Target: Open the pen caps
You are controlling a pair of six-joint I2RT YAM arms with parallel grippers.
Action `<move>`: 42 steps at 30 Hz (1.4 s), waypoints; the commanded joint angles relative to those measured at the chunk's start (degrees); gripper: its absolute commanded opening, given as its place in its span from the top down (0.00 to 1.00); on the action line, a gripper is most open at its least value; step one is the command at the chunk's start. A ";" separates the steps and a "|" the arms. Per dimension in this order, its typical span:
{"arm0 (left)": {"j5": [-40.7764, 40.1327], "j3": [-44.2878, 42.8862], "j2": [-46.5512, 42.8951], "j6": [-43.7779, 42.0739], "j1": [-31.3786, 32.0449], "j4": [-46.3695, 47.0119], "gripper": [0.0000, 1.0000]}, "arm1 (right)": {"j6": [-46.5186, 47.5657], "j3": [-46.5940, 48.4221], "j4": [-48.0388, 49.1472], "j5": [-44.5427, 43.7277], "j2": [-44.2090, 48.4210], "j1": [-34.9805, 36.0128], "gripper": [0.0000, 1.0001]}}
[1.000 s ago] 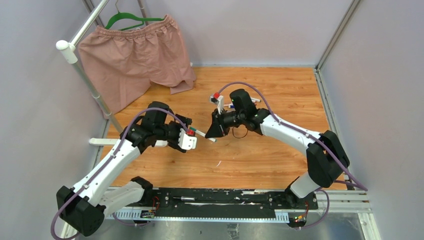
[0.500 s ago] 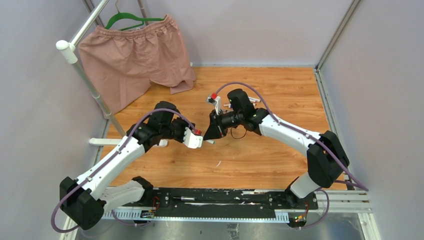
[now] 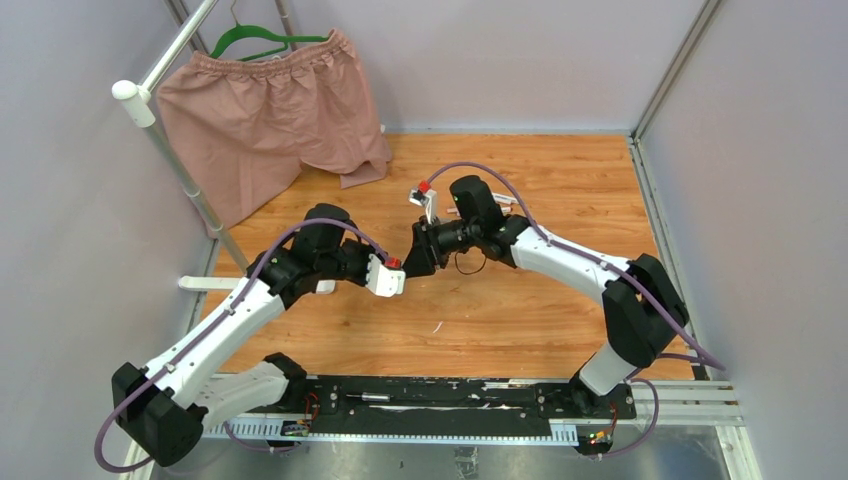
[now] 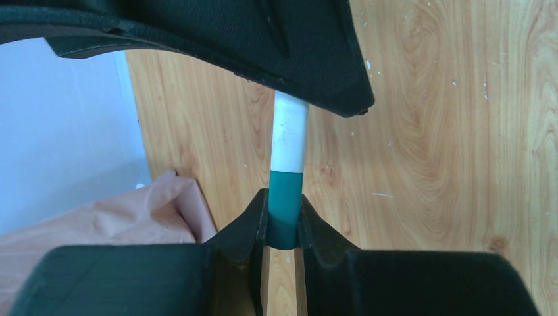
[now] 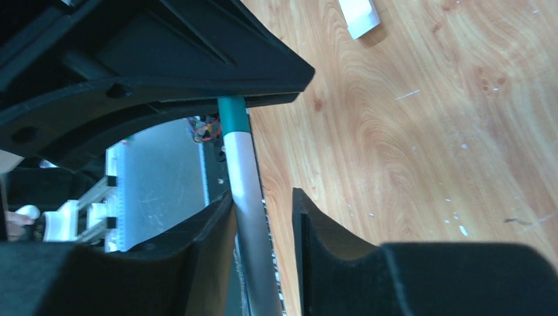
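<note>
Pinching the teal cap (image 4: 285, 207) is my left gripper (image 4: 284, 230), its jaws narrow and pressed onto both sides of that stub. From the cap the pen (image 4: 290, 135) runs its white barrel toward 12 o'clock in the left wrist view and disappears under my right gripper (image 5: 263, 210). Those right jaws stand apart. The barrel leans on one finger (image 5: 217, 227), with a clear gap to the other at its 3 o'clock side, so on that end I hold nothing. Cap and pen hang in the air above the wooden table (image 3: 520, 320), a little toward 9 o'clock of its middle.

My worry is plain: if the left pulls now, the whole pen comes along with the cap still on, because nothing braces the barrel. It could also sag or swing on that one short pinch and slip out onto the boards.

Both arms reach inward with bent elbows, the left from about 7 o'clock and the right from about 4 o'clock. The grippers meet almost nose to nose, the right sitting at roughly 2 o'clock of the left in the overhead view.
</note>
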State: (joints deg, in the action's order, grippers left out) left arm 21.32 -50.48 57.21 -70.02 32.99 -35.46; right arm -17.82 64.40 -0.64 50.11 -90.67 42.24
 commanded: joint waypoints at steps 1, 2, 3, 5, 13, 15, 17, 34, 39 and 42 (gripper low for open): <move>0.24 -1.24 -0.98 2.24 0.51 0.95 1.00 | -5.02 0.42 5.82 3.07 -1.32 0.49 0.67; 0.21 -0.76 -1.29 1.74 0.54 0.91 1.00 | -5.17 0.38 5.95 3.14 -1.32 0.49 0.73; 0.19 -0.11 -1.90 1.16 0.54 0.92 1.00 | -5.20 0.37 5.92 3.23 -1.28 0.40 0.79; 0.19 1.35 -2.78 -0.03 0.51 0.92 0.82 | -5.33 0.14 5.92 3.20 -1.03 0.35 0.91; 0.97 1.83 -3.27 -0.89 0.50 1.18 0.41 | -6.34 1.19 5.19 3.28 -2.37 0.39 1.00; 0.76 1.22 -2.85 -0.90 0.56 1.48 0.42 | -6.43 1.63 4.90 3.32 -3.08 0.44 1.00; 0.80 0.94 -2.51 -0.84 0.50 1.92 0.43 | -6.44 2.21 4.34 3.17 -3.64 0.56 1.00; -5.23 1.97 -1.50 -3.16 2.12 3.68 0.99 | -5.28 2.73 1.28 1.52 -3.36 0.70 1.00; -10.36 3.25 -0.54 -2.79 2.09 7.04 1.00 | -3.44 -0.33 -2.25 -0.04 -0.01 -0.39 1.00; -14.02 3.60 0.73 -3.00 2.03 7.23 1.00 | -2.51 -3.05 -3.96 -0.71 2.93 -1.20 1.00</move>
State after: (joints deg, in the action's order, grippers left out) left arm 16.86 -48.03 56.38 -73.03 35.64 -30.44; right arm -22.63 64.88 1.56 49.41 -92.68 42.02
